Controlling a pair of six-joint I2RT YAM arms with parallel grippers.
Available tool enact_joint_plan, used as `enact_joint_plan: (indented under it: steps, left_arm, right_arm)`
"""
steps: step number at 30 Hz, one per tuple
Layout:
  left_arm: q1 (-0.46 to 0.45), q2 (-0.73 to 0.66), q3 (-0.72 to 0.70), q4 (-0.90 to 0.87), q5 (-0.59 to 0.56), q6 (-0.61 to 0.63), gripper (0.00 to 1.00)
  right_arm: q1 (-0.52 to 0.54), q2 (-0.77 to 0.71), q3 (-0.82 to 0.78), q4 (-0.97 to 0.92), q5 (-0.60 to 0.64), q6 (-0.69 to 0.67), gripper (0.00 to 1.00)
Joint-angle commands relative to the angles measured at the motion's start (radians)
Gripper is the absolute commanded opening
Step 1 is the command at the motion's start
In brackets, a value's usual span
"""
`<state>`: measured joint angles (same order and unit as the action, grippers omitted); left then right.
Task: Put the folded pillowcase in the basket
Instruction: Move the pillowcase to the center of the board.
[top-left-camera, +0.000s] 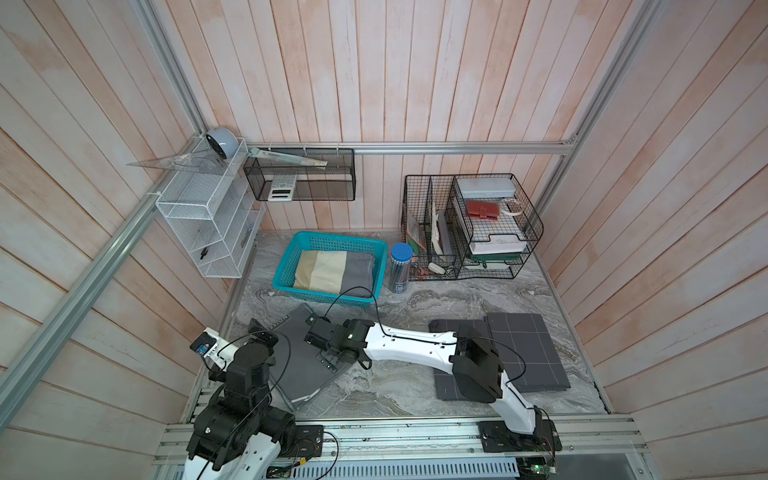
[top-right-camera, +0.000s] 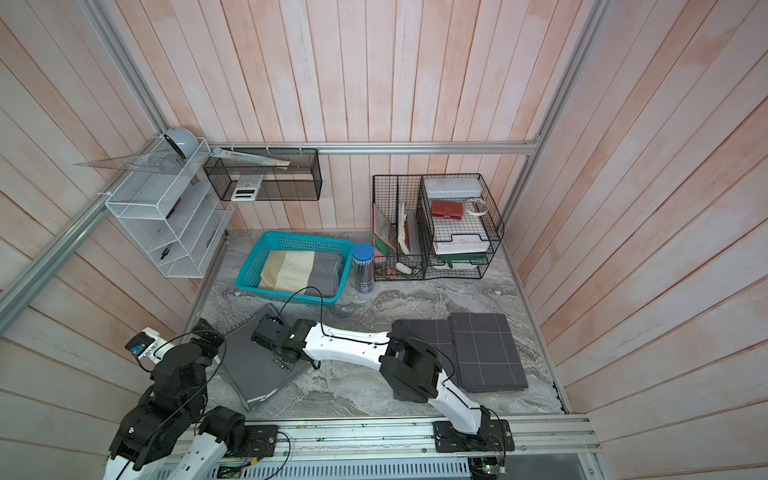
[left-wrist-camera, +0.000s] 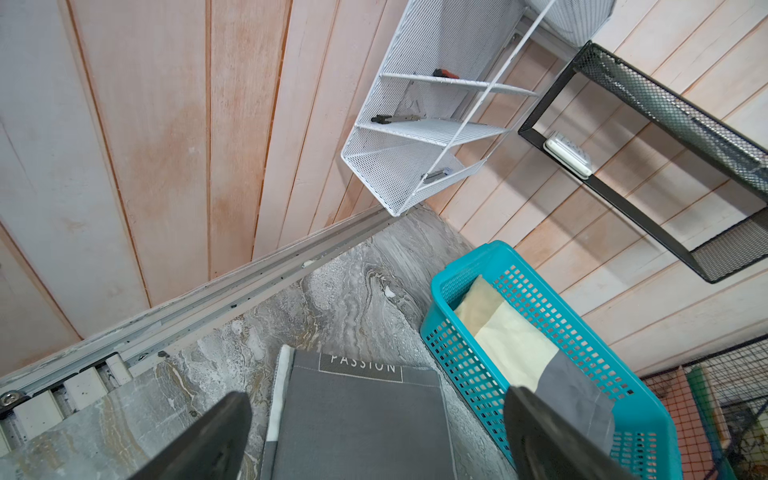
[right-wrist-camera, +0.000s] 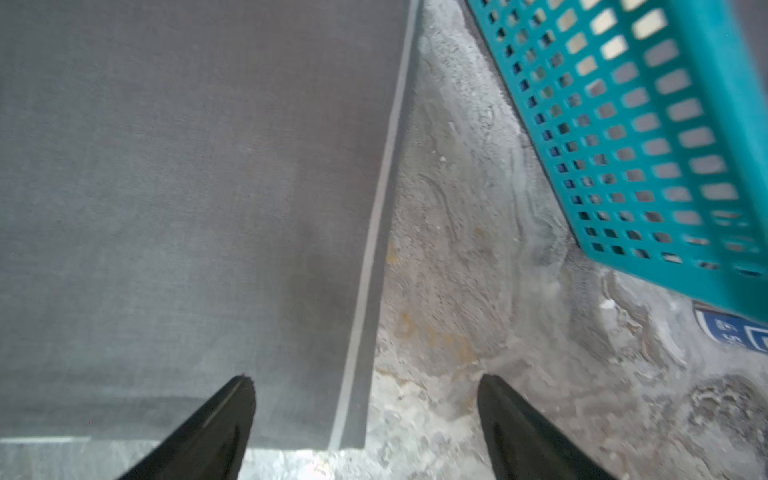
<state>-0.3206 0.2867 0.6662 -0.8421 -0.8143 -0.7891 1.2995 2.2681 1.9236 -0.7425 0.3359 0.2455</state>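
- Grey PASSION pillowcase (top-left-camera: 305, 376) lay folded on the marble tabletop (right-wrist-camera: 457, 208), just in front of the teal basket (top-left-camera: 307, 294), not in it.
- 1 striped pillowcase (top-left-camera: 332, 270) sat inside the basket.
- Right gripper (right-wrist-camera: 365, 384) was wide open and empty, straddling the grey one's long edge: 1 fingertip over cloth, 1 over bare marble.
- Left gripper (left-wrist-camera: 376, 395) was spread wide too, holding nothing.
- Only a narrow bare strip ran between that edge and the basket wall.

folded pillowcase (top-left-camera: 332, 270) in basket (top-left-camera: 284, 262), tube (top-left-camera: 401, 266) just right
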Motion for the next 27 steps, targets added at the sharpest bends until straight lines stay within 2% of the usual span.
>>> enact_joint_plan:
  steps: [1, 5, 10, 17, 22, 27]
  left_arm:
    - [0.003, -0.008, 0.01, -0.014, -0.017, 0.004, 1.0]
    - [0.003, -0.002, 0.005, -0.011, -0.013, 0.005, 1.0]
    - [0.003, 0.049, -0.004, 0.008, 0.003, 0.016, 1.0]
    - [0.004, 0.293, 0.017, 0.057, 0.114, 0.045, 1.0]
    - [0.004, 0.516, 0.034, 0.099, 0.244, 0.047, 1.0]
    - [0.004, 0.657, 0.018, 0.149, 0.37, 0.05, 1.0]
  right_arm:
    - [0.007, 0.05, 0.016, -0.091, 0.006, -0.025, 0.91]
    - [-0.011, 0.023, -0.085, -0.063, 0.001, 0.003, 0.91]
    - [-0.058, -0.105, -0.311, 0.01, 0.015, 0.051, 0.91]
    - [-0.177, -0.336, -0.647, 0.173, 0.001, 0.114, 0.91]
    - [-0.261, -0.419, -0.724, 0.214, -0.038, 0.111, 0.91]
    - [-0.253, -0.485, -0.739, 0.28, -0.148, 0.122, 0.89]
